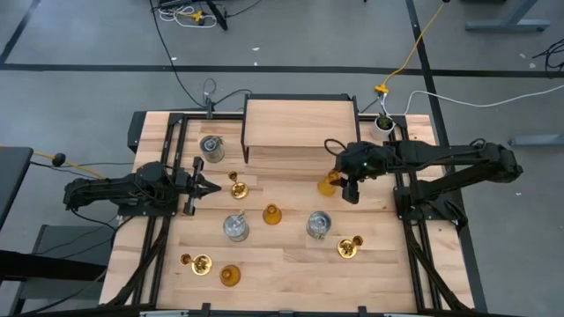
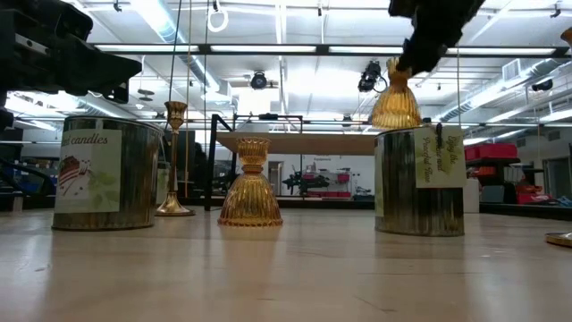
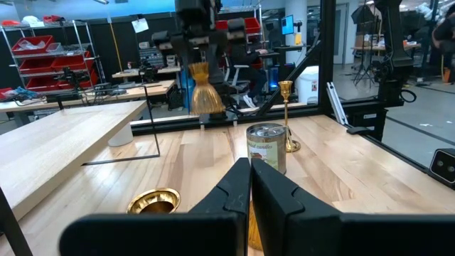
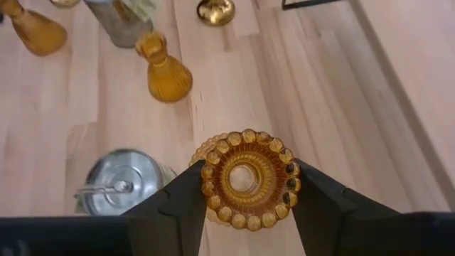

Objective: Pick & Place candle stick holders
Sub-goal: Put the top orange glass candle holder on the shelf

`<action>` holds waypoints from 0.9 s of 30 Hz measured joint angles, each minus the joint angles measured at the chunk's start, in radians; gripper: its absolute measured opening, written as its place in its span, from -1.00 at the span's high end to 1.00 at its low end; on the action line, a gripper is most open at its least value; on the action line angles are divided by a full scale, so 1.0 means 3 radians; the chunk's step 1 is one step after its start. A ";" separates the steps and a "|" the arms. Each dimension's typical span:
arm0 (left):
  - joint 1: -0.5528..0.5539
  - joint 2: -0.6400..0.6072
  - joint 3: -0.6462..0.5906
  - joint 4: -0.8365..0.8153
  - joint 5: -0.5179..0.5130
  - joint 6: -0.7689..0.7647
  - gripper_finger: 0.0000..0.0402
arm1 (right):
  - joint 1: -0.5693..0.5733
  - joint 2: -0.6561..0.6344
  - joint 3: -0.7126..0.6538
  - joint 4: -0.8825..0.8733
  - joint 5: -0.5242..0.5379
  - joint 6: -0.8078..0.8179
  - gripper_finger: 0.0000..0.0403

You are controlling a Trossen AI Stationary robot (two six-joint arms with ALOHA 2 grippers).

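Right wrist view: right gripper (image 4: 245, 195) is clamped on an amber holder (image 4: 246, 178) above the table (image 4: 341, 85); left gripper (image 1: 214, 186) sits pinched together, empty.

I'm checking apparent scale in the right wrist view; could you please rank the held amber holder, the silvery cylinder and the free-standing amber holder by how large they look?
1. The amber holder between the right gripper jaws looks largest, though it sits nearest the camera.
2. The silvery cylinder.
3. The free-standing amber holder, farther off, so its true size is unsure.
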 joint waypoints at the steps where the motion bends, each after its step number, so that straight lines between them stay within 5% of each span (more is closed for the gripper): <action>1: 0.0000 0.0000 -0.0001 0.0001 0.0000 0.0001 0.91 | -0.0011 0.0000 0.0047 -0.0039 -0.0001 0.0016 0.13; 16: 0.0000 0.0000 0.0000 0.0000 0.0000 0.0001 0.91 | -0.0468 0.0025 0.0694 -0.0211 0.0001 -0.0092 0.13; 27: 0.0000 0.0000 0.0000 0.0001 0.0000 0.0000 0.91 | -0.0805 0.0535 0.1525 -0.0467 0.0000 -0.0445 0.13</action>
